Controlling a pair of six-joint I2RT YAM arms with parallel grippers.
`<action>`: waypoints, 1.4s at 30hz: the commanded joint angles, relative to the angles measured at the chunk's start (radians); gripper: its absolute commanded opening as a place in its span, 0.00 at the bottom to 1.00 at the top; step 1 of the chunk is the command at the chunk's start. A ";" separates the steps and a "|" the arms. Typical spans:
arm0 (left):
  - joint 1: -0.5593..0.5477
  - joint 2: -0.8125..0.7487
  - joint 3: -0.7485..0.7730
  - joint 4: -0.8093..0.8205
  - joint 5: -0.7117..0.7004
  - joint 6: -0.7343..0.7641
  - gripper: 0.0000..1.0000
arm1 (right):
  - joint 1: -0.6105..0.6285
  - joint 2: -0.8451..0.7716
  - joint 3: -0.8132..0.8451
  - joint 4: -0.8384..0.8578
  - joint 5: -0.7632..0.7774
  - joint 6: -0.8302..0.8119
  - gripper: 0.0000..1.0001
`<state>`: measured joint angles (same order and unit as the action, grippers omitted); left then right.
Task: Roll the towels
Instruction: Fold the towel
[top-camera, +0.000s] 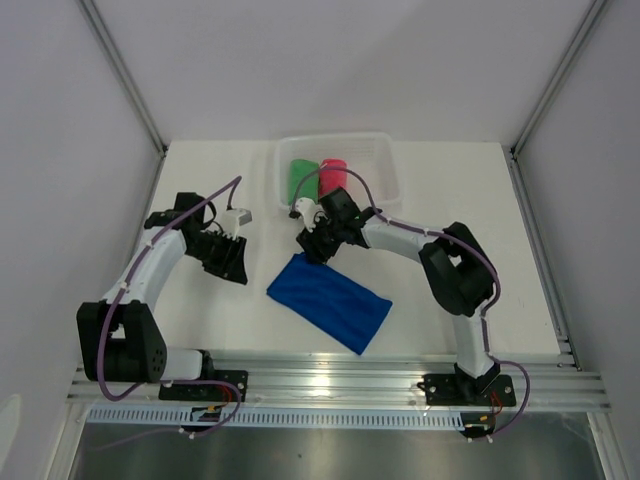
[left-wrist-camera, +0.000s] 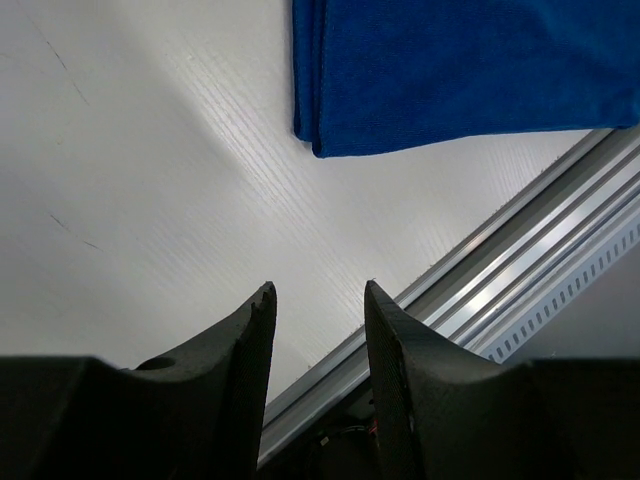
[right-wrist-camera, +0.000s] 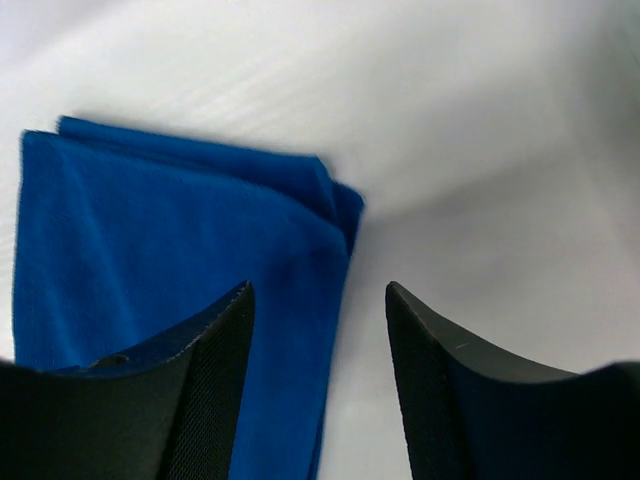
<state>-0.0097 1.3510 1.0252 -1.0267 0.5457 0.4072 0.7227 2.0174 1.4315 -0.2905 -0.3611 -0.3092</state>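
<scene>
The folded royal blue microfibre towel (top-camera: 330, 302) lies flat toward the worktop's near edge. The right end effector (right-wrist-camera: 318, 290) hovers spread over its far corner, the left end effector (left-wrist-camera: 318, 290) spread beside it; pinching one layer could unfold it

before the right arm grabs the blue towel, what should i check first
1. Green towel and pink-red towel look rolled and sit in the basket: ok.
2. Blue towel lies folded flat, not rolled, nothing on it: ok.
3. Right gripper open, empty, over the blue towel's far corner: ok.
4. Left gripper open, empty, off the cloth: ok.
5. Right gripper's fingers touching the cloth: cannot tell.
</scene>
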 joint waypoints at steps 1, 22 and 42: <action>0.007 -0.020 -0.010 0.011 -0.007 -0.022 0.44 | 0.012 0.046 0.085 0.067 -0.145 -0.056 0.59; 0.007 -0.004 -0.004 0.007 -0.013 -0.021 0.43 | 0.080 0.198 0.126 -0.019 0.016 0.021 0.13; -0.047 0.068 0.070 -0.023 0.007 0.018 0.43 | -0.287 -0.237 -0.548 0.448 0.212 0.783 0.00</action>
<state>-0.0208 1.4097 1.0546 -1.0397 0.5316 0.4015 0.4488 1.7992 0.9058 0.1188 -0.2367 0.3653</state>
